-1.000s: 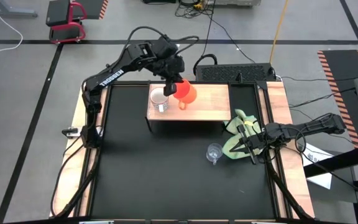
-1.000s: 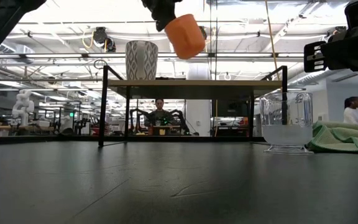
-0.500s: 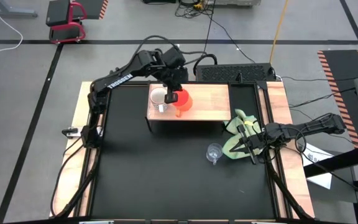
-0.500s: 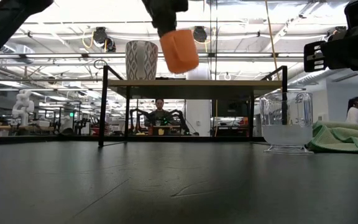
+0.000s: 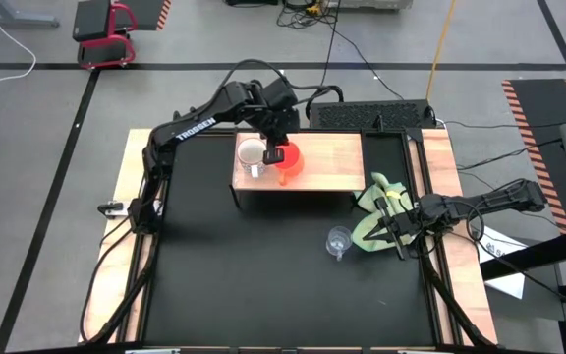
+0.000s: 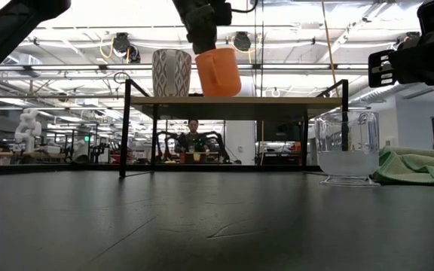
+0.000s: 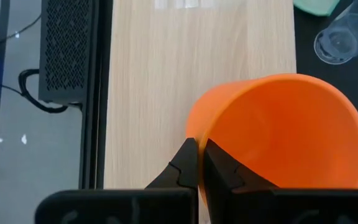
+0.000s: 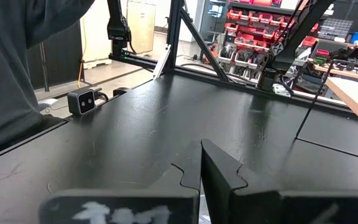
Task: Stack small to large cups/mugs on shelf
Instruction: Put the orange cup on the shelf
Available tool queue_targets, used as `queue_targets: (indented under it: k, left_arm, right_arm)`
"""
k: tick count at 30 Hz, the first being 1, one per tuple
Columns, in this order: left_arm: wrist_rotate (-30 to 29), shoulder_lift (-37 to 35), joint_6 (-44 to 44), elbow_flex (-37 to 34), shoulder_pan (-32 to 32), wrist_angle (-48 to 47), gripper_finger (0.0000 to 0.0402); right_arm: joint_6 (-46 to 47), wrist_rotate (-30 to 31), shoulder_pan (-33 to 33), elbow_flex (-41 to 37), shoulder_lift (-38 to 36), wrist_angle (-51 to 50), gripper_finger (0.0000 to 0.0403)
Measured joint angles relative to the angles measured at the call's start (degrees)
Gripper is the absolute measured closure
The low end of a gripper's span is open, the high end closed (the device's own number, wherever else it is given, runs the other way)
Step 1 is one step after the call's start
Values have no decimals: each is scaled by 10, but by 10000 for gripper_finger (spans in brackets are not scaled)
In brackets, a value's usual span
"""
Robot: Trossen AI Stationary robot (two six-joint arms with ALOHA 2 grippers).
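Observation:
My left gripper [image 5: 275, 149] is over the shelf [image 5: 327, 162], shut on the orange mug [image 5: 288, 163], which stands upright next to the white mug [image 5: 251, 154]. In the low view the orange mug [image 6: 217, 71] has its base at the shelf's top [image 6: 277, 98], beside the white mug [image 6: 172, 73]. The clear glass cup [image 5: 338, 241] stands on its base on the black table, right of centre. My right gripper [image 5: 393, 228] is shut and empty at the table's right side, beside the cloth. My left gripper pinches the orange mug's rim [image 7: 197, 138], one finger [image 7: 221, 173] inside the mug and one [image 7: 184, 163] outside. The fingers come from above, pointing down. The mug is upright, its base at the shelf's top; whether it rests there I cannot tell.
A yellow-green cloth [image 5: 376, 206] lies at the shelf's right end by my right gripper. The shelf's right half [image 7: 166, 62] is bare wood. A black box [image 5: 371, 115] sits behind the shelf. A person shows beyond the table in the low view [image 6: 193, 135].
My left gripper has gone down toward the shelf and a little away from the white mug, carrying the orange mug. The mug was tilted and high above the shelf; now it is upright with its base at the shelf's top.

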Motion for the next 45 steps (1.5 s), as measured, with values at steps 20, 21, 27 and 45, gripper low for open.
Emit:
queue_targets:
  k: [20,21,27,45]
  left_arm:
    - [9,0,-7,0,-3,-39,398]
    - [9,3,-7,0,-5,-40,398]
    - [9,14,-5,1,-10,-40,398]
    - [-17,17,8,1,-10,-26,392]
  right_arm:
    - [0,0,0,0,0,0,403]
    - [0,0,0,0,0,0,403]
    - [0,0,0,0,0,0,403]
    - [0,0,0,0,0,0,403]
